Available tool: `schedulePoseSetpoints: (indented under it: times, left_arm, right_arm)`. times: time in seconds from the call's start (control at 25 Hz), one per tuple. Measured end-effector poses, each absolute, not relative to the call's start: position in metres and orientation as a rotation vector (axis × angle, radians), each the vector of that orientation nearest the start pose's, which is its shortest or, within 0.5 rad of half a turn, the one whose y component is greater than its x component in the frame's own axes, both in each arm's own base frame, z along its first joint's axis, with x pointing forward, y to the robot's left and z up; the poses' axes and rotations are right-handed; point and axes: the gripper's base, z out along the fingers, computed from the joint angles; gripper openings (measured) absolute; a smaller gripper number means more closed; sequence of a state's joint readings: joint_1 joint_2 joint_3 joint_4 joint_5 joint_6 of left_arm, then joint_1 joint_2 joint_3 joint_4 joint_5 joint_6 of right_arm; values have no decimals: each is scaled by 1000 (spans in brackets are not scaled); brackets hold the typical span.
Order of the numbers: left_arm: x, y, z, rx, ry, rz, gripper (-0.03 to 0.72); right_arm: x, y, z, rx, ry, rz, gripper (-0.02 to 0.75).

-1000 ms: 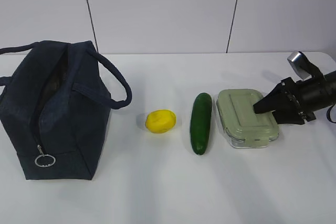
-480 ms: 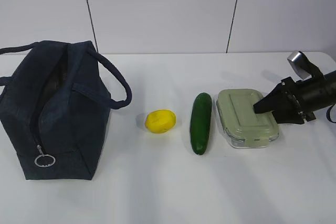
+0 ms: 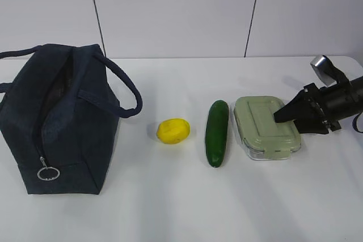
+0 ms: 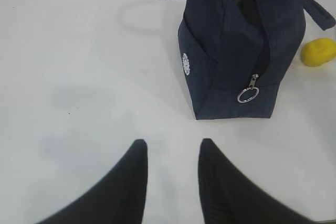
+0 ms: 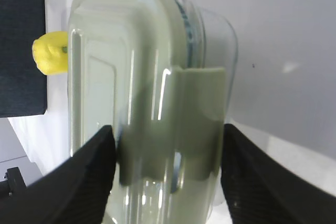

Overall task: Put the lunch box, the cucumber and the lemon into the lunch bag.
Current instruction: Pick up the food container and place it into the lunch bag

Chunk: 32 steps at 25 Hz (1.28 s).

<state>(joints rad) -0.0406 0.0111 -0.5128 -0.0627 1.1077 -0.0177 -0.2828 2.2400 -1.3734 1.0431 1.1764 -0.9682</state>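
Landmark: the lunch bag point(image 3: 59, 120), dark navy, stands upright on the white table point(image 3: 170, 208) at the left end, top gaping, zipper ring pull point(image 3: 49, 173) hanging low on its near end.
Lemon: the lemon point(image 3: 173, 131) lies to the right of the lunch bag, apart from it.
Cucumber: the cucumber point(image 3: 217, 132) lies further right of the bag, past the lemon, lengthwise front to back.
Lunch box: the lunch box point(image 3: 265, 127) sits farthest from the bag, just beside the cucumber, sage lid on.
Right gripper: the right gripper point(image 3: 278, 116) reaches in from the right edge, fingers at the box's right end.
Right wrist view only: the fingers point(image 5: 89, 171) straddle the lunch box's lid clip, one on each side, set wide; box resting on the table.
Left gripper: outside the exterior view.
Left wrist view only: the left gripper point(image 4: 172, 153) hangs over bare table short of the bag point(image 4: 236, 51), fingers partly apart, holding nothing; a white round emblem point(image 4: 185, 64) shows on the bag's side.
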Motion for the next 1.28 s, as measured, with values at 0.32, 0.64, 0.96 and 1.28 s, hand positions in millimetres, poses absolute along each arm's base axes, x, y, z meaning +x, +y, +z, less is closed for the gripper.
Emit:
schedulePoseSetpoints:
  times: [0.32, 0.64, 0.96, 1.28]
  left_arm:
    - [-7, -5, 277, 29, 2090, -111, 235]
    - [-7, -5, 277, 29, 2090, -111, 234]
    - [-7, -5, 277, 29, 2090, -111, 235]
    - [-7, -5, 277, 29, 2090, -111, 234]
  right_arm:
    - [399, -40, 105, -77, 2631, 1275, 447]
    - [399, -40, 105, -77, 2631, 1275, 447]
    - [399, -40, 105, -77, 2631, 1275, 446]
    - [399, -40, 105, -77, 2631, 1275, 446]
